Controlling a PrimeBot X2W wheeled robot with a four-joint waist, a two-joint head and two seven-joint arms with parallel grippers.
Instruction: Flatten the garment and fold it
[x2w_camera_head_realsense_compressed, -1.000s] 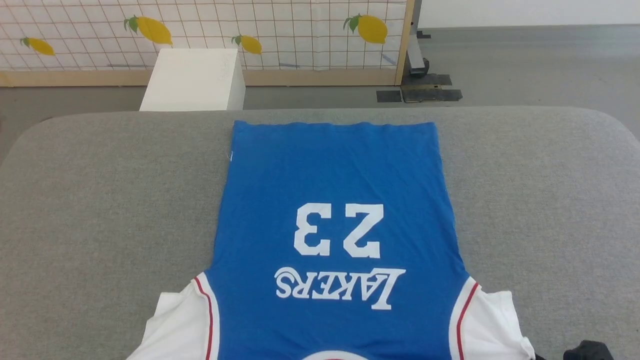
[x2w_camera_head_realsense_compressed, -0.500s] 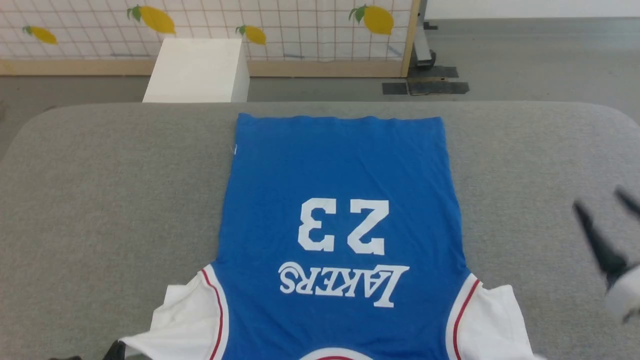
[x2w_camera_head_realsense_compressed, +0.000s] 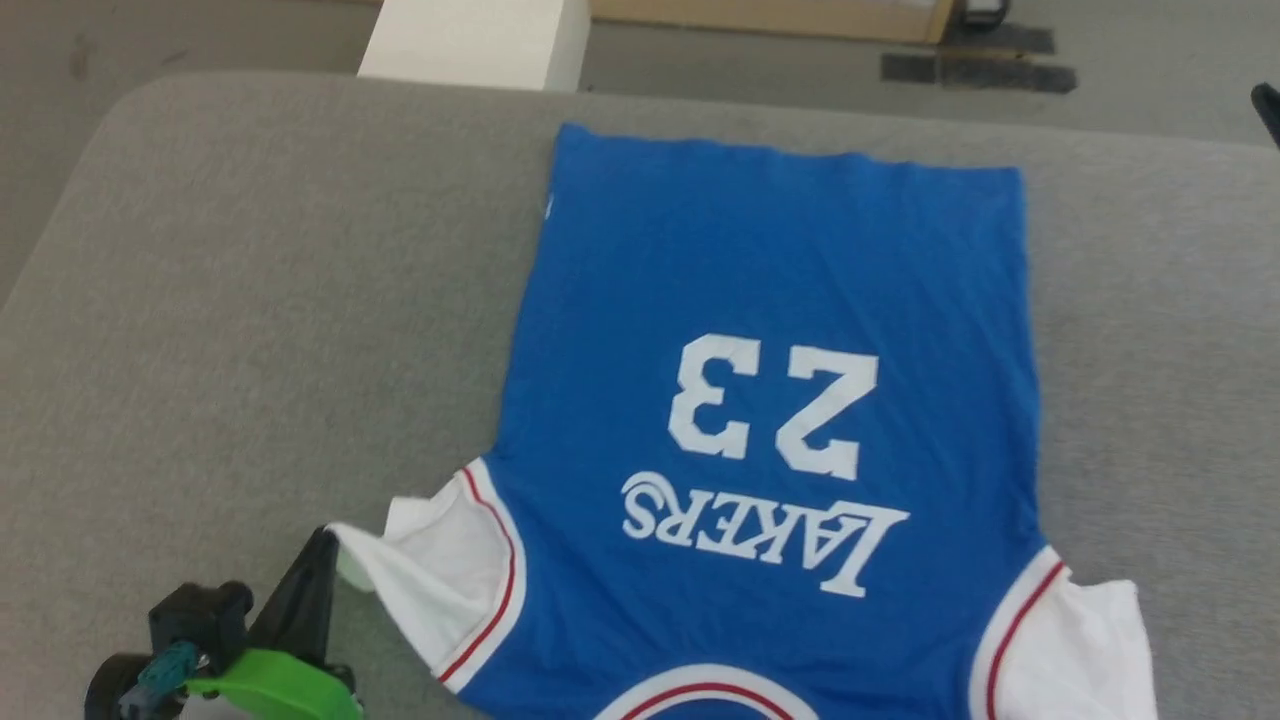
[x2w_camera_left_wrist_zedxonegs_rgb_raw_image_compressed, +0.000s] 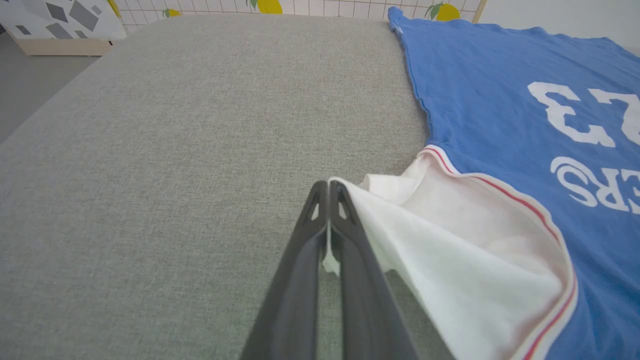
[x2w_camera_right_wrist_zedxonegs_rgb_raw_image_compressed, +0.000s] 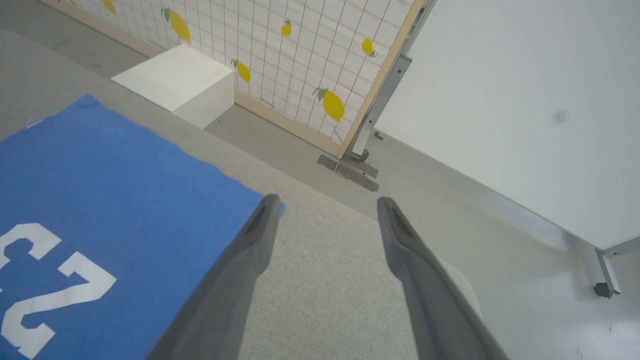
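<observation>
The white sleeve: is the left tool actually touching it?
Touching. The left wrist view shows the left tool shut on the sleeve, with the edge of the white cloth pinched inside it.

Robot test lab, not home: padded grey worktop (x2w_camera_head_realsense_compressed: 250, 300) over bare grey floor (x2w_camera_right_wrist_zedxonegs_rgb_raw_image_compressed: 280, 145); lemon-print grid partition (x2w_camera_right_wrist_zedxonegs_rgb_raw_image_compressed: 300, 60), wood-framed, on metal foot (x2w_camera_right_wrist_zedxonegs_rgb_raw_image_compressed: 350, 167); plain white block (x2w_camera_right_wrist_zedxonegs_rgb_raw_image_compressed: 172, 80); blank white wall (x2w_camera_right_wrist_zedxonegs_rgb_raw_image_compressed: 525, 100).

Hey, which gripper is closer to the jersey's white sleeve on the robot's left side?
Left. The left gripper is shut on the edge of that sleeve; the right gripper hangs open by the far hem corner of the jersey, well away from it.
</observation>
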